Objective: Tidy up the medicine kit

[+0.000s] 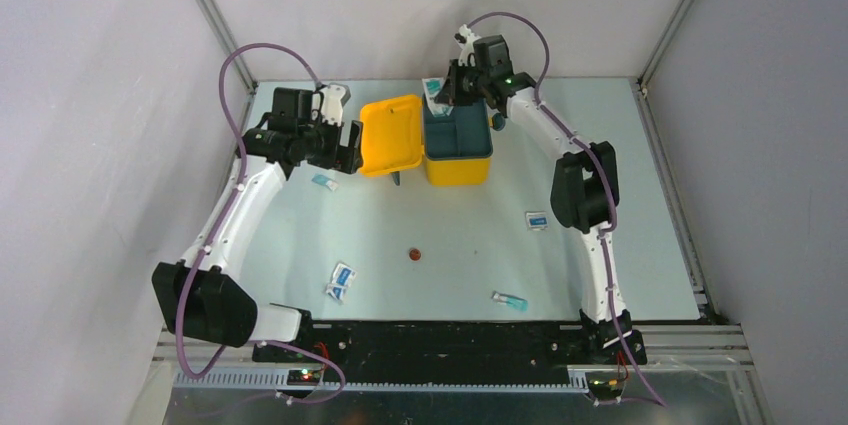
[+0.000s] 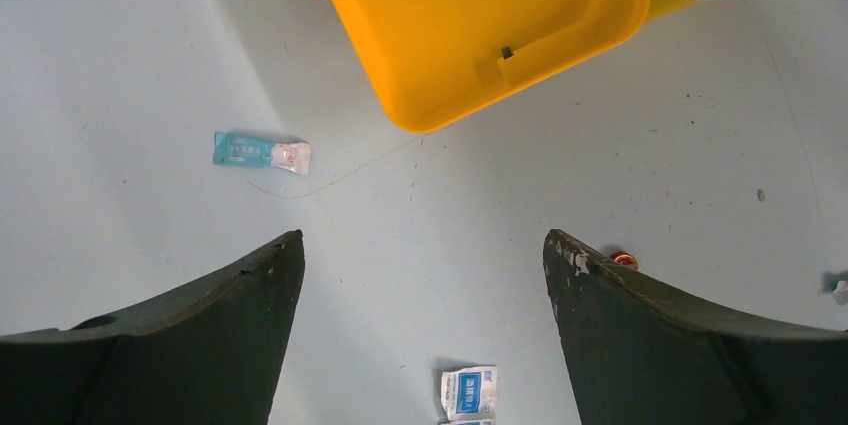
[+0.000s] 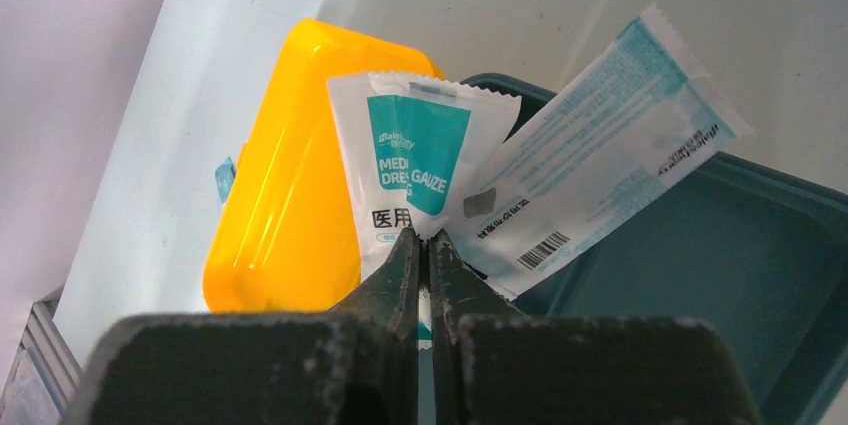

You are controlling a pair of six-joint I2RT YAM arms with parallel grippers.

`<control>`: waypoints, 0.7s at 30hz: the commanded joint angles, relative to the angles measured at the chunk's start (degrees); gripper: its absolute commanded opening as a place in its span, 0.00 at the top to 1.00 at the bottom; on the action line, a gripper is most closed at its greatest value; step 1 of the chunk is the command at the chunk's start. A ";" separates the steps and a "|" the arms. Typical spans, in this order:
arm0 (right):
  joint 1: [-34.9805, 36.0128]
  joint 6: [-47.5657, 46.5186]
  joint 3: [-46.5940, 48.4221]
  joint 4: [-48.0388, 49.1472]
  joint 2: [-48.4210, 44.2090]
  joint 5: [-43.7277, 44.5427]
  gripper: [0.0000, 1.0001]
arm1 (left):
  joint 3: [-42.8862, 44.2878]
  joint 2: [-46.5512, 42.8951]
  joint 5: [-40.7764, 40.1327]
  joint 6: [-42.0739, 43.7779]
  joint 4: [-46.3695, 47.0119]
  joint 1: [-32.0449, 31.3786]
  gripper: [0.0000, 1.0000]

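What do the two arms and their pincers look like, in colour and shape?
Both the left arm and the right arm have white links with bulky black joint housings. A purple cable loops along each. The left pincer and right pincer have dark, wedge-shaped fingers, scuffed with pale chips at the edges. A green light glows on the right wrist.

In the left wrist view the medicine kit (image 2: 480, 25) runs off the top edge and a sachet (image 2: 468, 393) off the bottom. The right gripper (image 3: 428, 240) hides the lower edge of the gauze packet (image 3: 420, 150); the reddish disc (image 1: 412, 255) is too small to identify
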 commanded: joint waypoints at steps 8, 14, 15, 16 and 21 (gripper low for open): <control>-0.27 1.52 0.39 -2.57 -5.01 9.04 1.00 | -1.01 -2.55 0.06 1.30 1.58 0.36 0.07; -2.12 2.03 -5.52 -3.67 -9.49 7.19 1.00 | -0.17 -0.80 1.19 0.69 1.76 0.36 0.07; -2.33 2.10 -6.19 -3.79 -10.08 7.11 1.00 | 0.26 -0.56 1.23 0.58 1.81 0.36 0.07; -2.43 2.11 -7.22 -3.96 -10.38 6.88 1.00 | 0.47 -0.17 1.38 0.44 1.85 0.35 0.07; -2.86 2.00 -8.21 -4.98 -10.68 6.71 1.00 | 1.36 0.45 1.56 0.21 1.94 0.31 0.07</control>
